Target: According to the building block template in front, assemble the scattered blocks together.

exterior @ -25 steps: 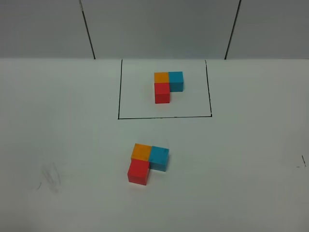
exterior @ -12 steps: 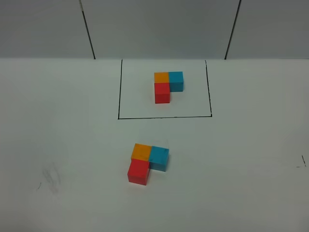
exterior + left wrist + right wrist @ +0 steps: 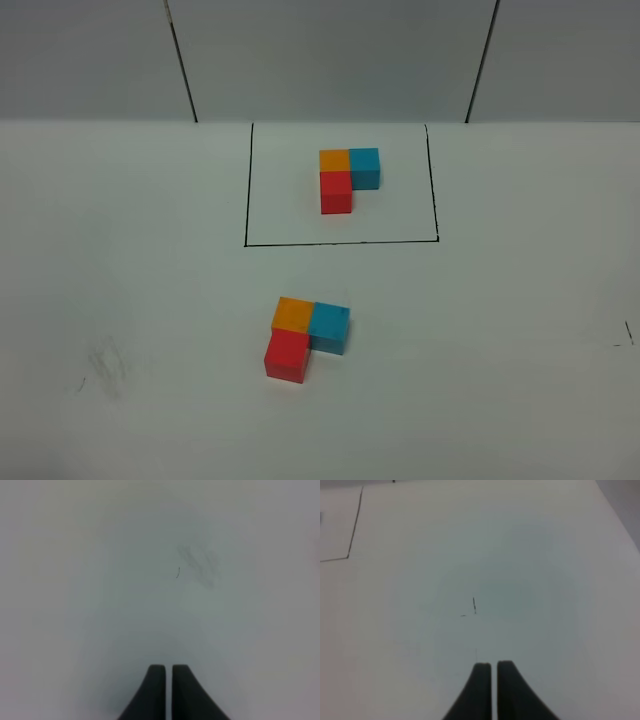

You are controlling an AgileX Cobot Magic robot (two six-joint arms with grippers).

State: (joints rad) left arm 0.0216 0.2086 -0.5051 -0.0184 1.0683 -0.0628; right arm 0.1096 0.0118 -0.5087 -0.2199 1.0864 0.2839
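Template (image 3: 347,176): three cubes in an L inside a thin black drawn rectangle (image 3: 246,190) at the far middle of the counter (image 3: 520,330). Orange sits at the far left, blue touches its right side, red touches its near side.

Blocks (image 3: 306,336): a second trio on the counter nearer the camera, outside the rectangle and well apart from the template. They are joined in the same L.

Orange block (image 3: 293,312): far left of the near trio, touching the other two.

Blue block (image 3: 330,328): on the orange one's right, flush against it.

Red block (image 3: 287,353): in front of the orange one, its right edge meeting the blue one's near left corner.

Angle: the near trio is turned slightly clockwise next to the template.

Left tool (image 3: 168,680): seen only in the left wrist view, its two dark tips pressed almost together with a hairline gap, nothing between them. It hangs over bare counter with a grey smudge (image 3: 200,565) and a small dark mark ahead.

Right tool (image 3: 493,677): seen only in the right wrist view, tips likewise close together and holding nothing, over bare counter with a short dark tick (image 3: 474,605) ahead. A corner of the rectangle shows at that view's edge.
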